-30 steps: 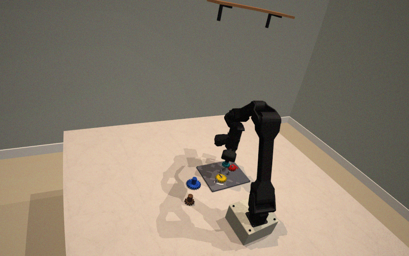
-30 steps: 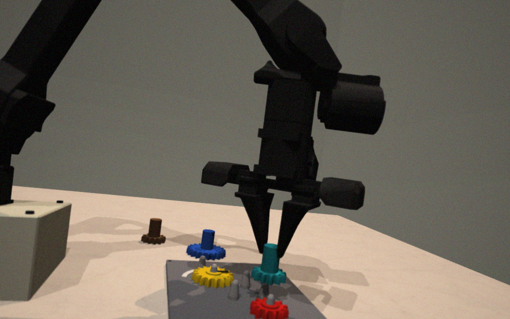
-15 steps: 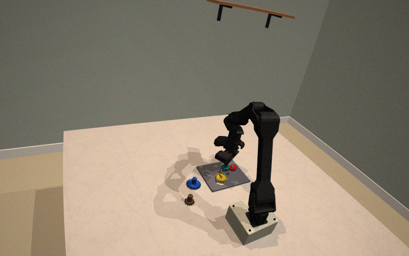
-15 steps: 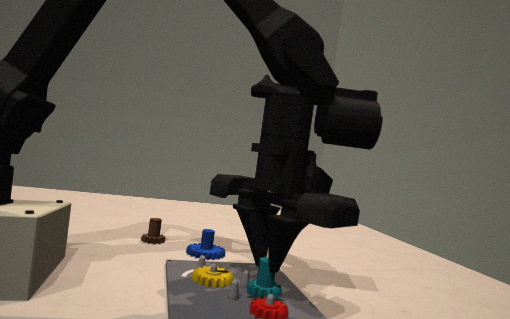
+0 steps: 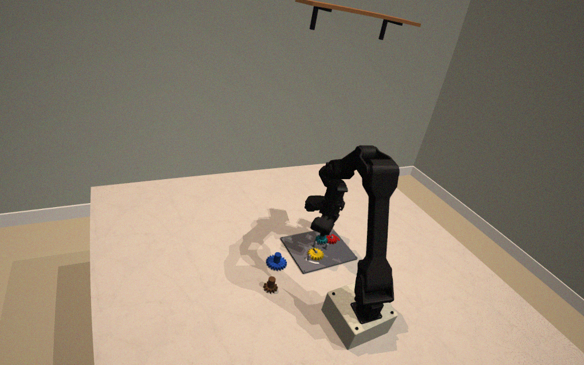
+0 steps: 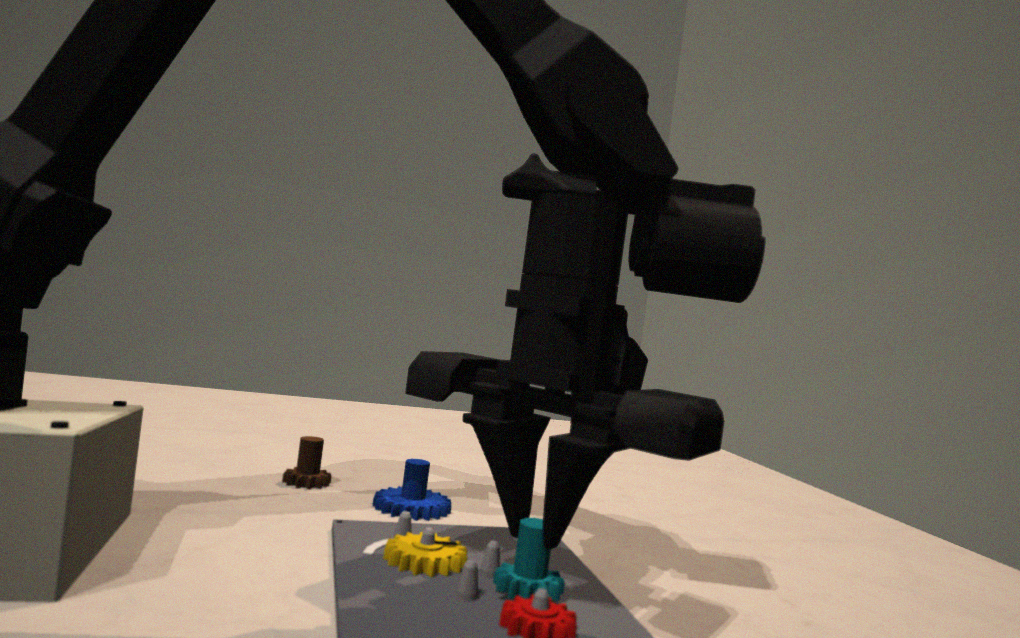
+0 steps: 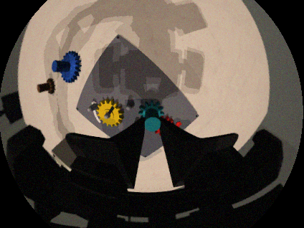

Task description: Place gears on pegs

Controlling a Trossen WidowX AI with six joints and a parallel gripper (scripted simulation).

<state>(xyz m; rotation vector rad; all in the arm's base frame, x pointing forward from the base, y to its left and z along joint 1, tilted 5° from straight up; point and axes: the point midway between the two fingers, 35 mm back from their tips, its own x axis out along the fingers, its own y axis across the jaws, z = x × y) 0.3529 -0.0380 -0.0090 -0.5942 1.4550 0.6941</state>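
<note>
My gripper (image 5: 323, 234) (image 6: 534, 537) (image 7: 152, 120) is shut on the stem of the teal gear (image 5: 321, 239) (image 6: 529, 579) (image 7: 150, 107). The teal gear is upright, low over the grey board (image 5: 338, 257) (image 6: 421, 610) (image 7: 143, 72), close beside the red gear (image 5: 331, 239) (image 6: 538, 619) (image 7: 168, 120). Any peg under it is hidden, and I cannot tell if it sits flat. The yellow gear (image 5: 315, 256) (image 6: 425, 556) (image 7: 116, 115) is on its peg. Bare pegs show in the exterior view: one peg (image 6: 468, 580), another peg (image 6: 492, 556) and a peg (image 6: 404, 522) behind the yellow gear.
The blue gear (image 5: 276, 263) (image 6: 412, 502) (image 7: 73, 67) stands on the table just off the board. The brown gear (image 5: 271, 286) (image 6: 309, 455) (image 7: 44, 87) stands farther off, nearer the pale arm base (image 5: 355, 325) (image 6: 105, 489).
</note>
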